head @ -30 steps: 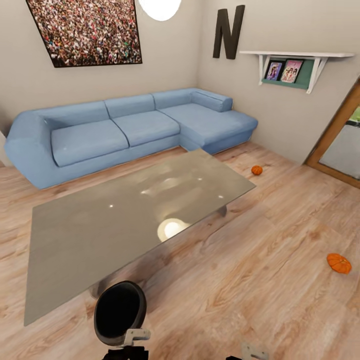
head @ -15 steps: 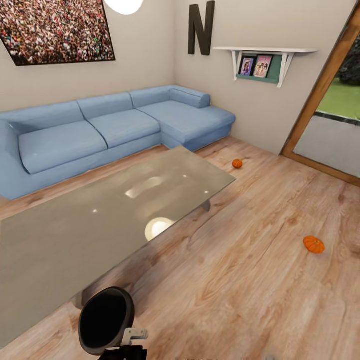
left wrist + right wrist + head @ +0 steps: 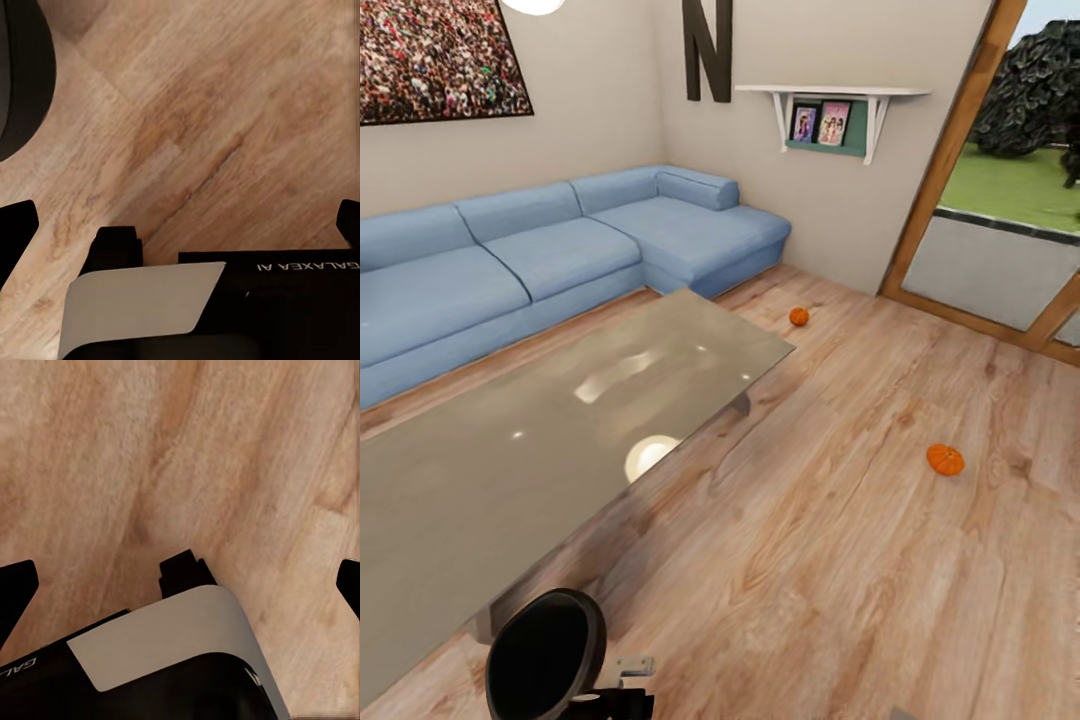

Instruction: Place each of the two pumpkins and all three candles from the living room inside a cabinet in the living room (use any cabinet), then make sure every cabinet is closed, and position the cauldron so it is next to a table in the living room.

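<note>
Two small orange pumpkins lie on the wood floor in the head view. One pumpkin [image 3: 799,316] is near the sofa's end, the other pumpkin [image 3: 945,459] sits further right in open floor. The black round cauldron [image 3: 545,655] stands on the floor at the near corner of the glass-topped table [image 3: 480,480]; its dark rim [image 3: 22,75] shows in the left wrist view. My left gripper [image 3: 184,225] and right gripper [image 3: 184,585] both hang over bare floorboards, fingers wide apart, holding nothing.
A blue corner sofa [image 3: 560,250] runs along the back wall. A wall shelf [image 3: 830,100] with photos hangs beyond it. A glass door with a wood frame [image 3: 950,150] stands at the right. Open floor stretches from the table to the door.
The whole picture has slid left, so the camera has turned right; more of the door and lawn shows. The pumpkins, table and cauldron have not moved on the floor.
</note>
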Motion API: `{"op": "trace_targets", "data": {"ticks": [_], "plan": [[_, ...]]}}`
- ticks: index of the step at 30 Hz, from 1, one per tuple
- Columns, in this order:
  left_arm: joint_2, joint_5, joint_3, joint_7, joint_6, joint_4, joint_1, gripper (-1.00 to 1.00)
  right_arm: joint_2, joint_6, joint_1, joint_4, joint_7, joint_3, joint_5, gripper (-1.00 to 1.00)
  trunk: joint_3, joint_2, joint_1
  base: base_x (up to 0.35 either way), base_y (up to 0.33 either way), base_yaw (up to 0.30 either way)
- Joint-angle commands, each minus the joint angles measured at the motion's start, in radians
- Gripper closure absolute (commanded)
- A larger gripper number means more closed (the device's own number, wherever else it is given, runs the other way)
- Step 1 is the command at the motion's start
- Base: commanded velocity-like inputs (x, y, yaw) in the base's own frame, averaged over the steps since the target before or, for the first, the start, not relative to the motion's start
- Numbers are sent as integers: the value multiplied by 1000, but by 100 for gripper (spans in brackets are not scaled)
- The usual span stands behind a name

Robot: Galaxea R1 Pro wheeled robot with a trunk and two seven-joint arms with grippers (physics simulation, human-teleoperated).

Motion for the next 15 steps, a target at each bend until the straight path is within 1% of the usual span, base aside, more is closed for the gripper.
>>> {"op": "trace_targets", "data": {"ticks": [1,15], "plan": [[1,10,-8,8,5,-3,0,-100,0,2,0,-2,-6,9,-7,-100,-2,0,0,0,0,-232],[2,10,-9,7,5,-2,0,-100,3,-1,0,-1,-6,6,-7,-100,-17,0,0,0,0,-214]]}}
